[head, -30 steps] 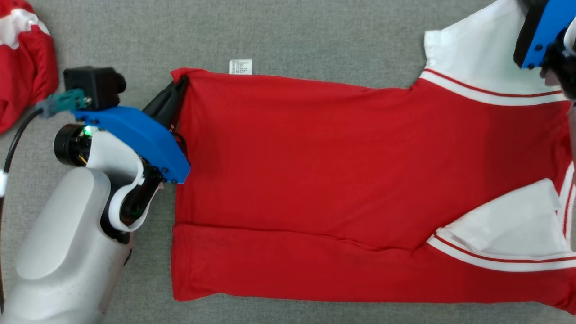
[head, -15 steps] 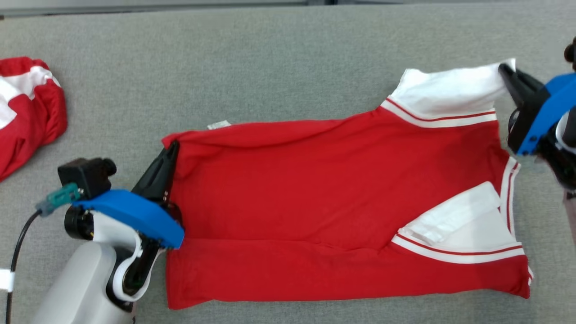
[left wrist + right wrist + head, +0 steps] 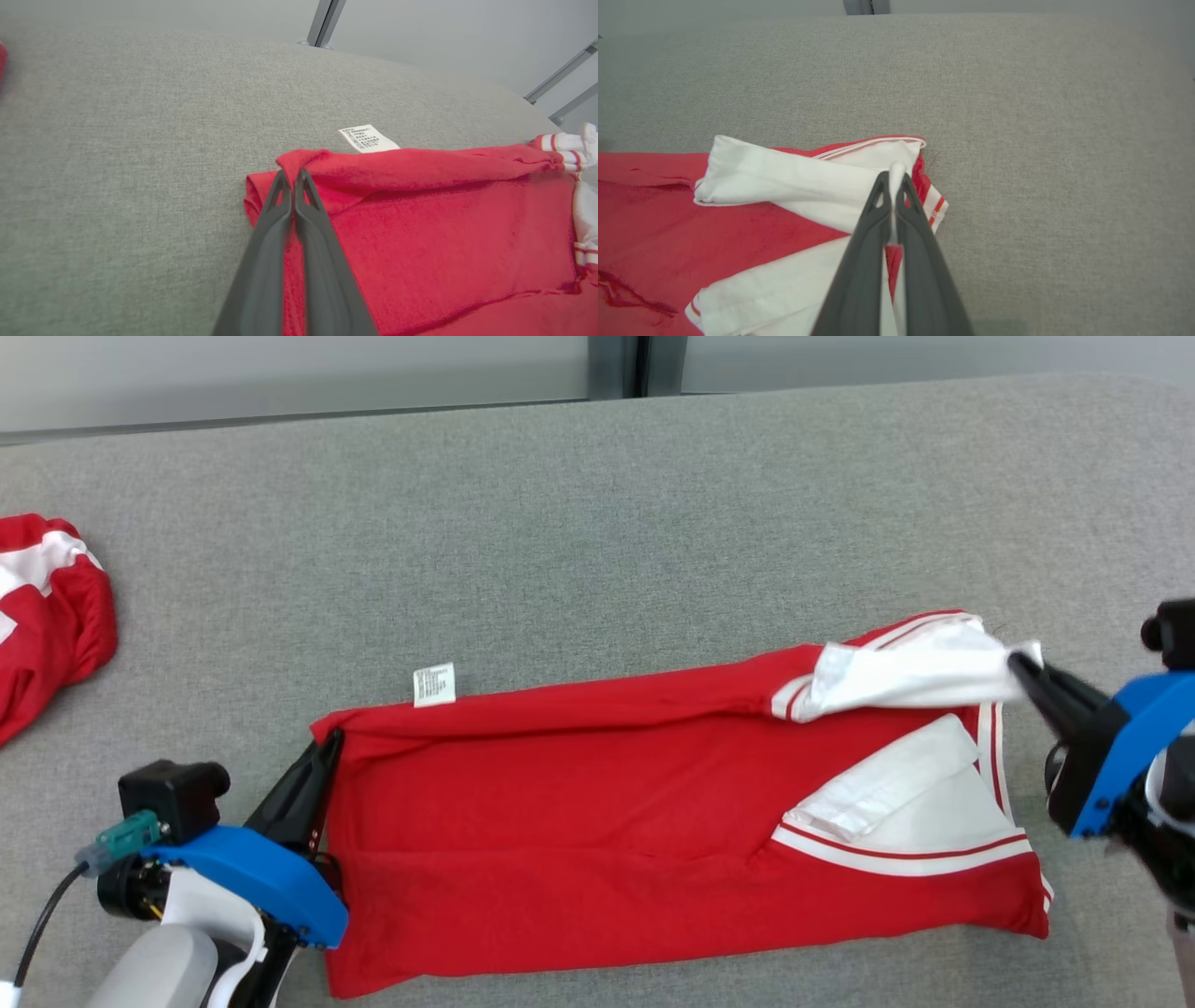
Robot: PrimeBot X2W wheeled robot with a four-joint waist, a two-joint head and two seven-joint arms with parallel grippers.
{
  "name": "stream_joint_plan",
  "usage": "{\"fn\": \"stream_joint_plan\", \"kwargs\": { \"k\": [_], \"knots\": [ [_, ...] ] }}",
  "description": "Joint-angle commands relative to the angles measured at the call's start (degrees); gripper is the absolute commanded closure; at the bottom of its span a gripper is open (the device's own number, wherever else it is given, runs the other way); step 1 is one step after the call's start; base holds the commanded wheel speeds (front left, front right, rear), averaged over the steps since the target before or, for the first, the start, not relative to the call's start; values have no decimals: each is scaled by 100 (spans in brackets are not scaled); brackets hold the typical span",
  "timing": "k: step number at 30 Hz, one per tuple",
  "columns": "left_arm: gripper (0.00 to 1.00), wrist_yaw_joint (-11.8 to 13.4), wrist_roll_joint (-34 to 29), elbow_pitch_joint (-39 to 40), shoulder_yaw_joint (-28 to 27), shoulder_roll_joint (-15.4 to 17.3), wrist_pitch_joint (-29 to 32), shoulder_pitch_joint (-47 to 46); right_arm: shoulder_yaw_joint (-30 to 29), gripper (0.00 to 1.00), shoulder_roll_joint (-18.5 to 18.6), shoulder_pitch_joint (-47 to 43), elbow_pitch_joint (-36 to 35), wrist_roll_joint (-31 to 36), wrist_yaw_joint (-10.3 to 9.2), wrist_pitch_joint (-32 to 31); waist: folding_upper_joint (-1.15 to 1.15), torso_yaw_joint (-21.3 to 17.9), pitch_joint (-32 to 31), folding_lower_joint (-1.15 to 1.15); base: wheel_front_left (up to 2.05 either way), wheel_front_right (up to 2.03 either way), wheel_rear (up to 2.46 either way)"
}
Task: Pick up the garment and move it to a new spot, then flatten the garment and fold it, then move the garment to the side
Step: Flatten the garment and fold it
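Observation:
The garment [image 3: 597, 840] is a red shirt with white, red-striped sleeves, lying lengthwise on the grey table [image 3: 597, 523]. Its far long edge is lifted and folding toward me. My left gripper [image 3: 329, 745] is shut on the red hem corner at the left end, shown close in the left wrist view [image 3: 293, 173]. My right gripper [image 3: 1016, 661] is shut on the white sleeve [image 3: 910, 674] at the right end, and its wrist view shows white cloth pinched at the gripper's tips [image 3: 893, 176]. A white care label [image 3: 434, 684] sticks out at the far edge.
Another red and white garment [image 3: 47, 616] lies bunched at the table's left edge. The table's far edge [image 3: 280, 420] runs along the top, with a grey wall and a post [image 3: 613, 364] behind it.
Both grippers have drawn the shirt's far edge toward me, so the shirt now looks narrower. The white sleeve has come over the red body. The head camera has tilted up, showing the table's far edge.

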State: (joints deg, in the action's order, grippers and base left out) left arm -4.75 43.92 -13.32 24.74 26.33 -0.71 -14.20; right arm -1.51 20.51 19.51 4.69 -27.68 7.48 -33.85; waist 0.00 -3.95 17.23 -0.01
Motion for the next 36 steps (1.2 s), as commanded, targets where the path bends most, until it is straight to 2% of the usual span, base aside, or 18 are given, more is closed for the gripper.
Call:
{"fn": "stream_joint_plan", "kwargs": {
  "k": [1, 10, 11, 12, 13, 14, 15, 16, 20, 26, 33, 36],
  "knots": [
    [100, 29, -4, 6, -9, 13, -47, 102, -73, 100, -65, -207, -96, 38, 3, -49, 0, -21, -33, 1, 0, 0, 0],
    [100, 232, 31, 74, 57, -58, -154, 575, -385, 100, -394, -1063, -629, 149, 3, -210, 0, -54, -185, 1, 0, 0, 0],
    [100, 246, 12, 54, 73, -61, -165, 607, -369, 82, -422, -1133, -667, 150, 3, -222, 0, -51, -192, 1, 0, 0, 0],
    [100, 275, -16, 21, 80, -72, -196, 633, -376, 51, -450, -1216, -692, 135, 3, -238, 0, -47, -197, 1, 0, 0, 0],
    [86, 304, -10, -10, 71, -105, -224, 648, -405, 0, -470, -1297, -707, 137, 3, -281, 0, -41, -204, 1, 0, 0, 0],
    [53, 328, -2, -35, 63, -136, -268, 658, -443, 0, -488, -1373, -729, 170, 3, -324, 0, -34, -213, 1, 0, 0, 0],
    [9, 349, -3, -58, 52, -168, -313, 660, -457, 0, -507, -1458, -750, 195, 3, -406, 0, -27, -221, 1, 0, 0, 0],
    [0, 378, 7, -91, 43, -195, -345, 666, -467, 0, -527, -1535, -781, 229, 3, -506, 0, -20, -230, 1, 0, 0, 0],
    [0, 398, 8, -178, 12, -256, -516, 663, -612, 0, -572, -1744, -1013, 336, 3, -817, 0, 5, -291, 1, 0, 0, 0],
    [0, 488, 18, -156, -299, -377, -1120, 605, -915, 0, -732, -1529, -1220, 629, 3, -742, 0, 18, -451, 1, 0, 0, 0],
    [0, 493, -234, -214, -462, -516, -1380, 313, -1203, 0, -1146, -1133, -690, 1100, 3, -885, 0, 142, -600, 1, 0, 0, 0],
    [0, 460, -254, -277, -581, -673, -1419, 87, -1414, 0, -1388, -900, -298, 1427, 3, -970, 0, 222, -598, 1, 0, 0, 0]
  ]
}}
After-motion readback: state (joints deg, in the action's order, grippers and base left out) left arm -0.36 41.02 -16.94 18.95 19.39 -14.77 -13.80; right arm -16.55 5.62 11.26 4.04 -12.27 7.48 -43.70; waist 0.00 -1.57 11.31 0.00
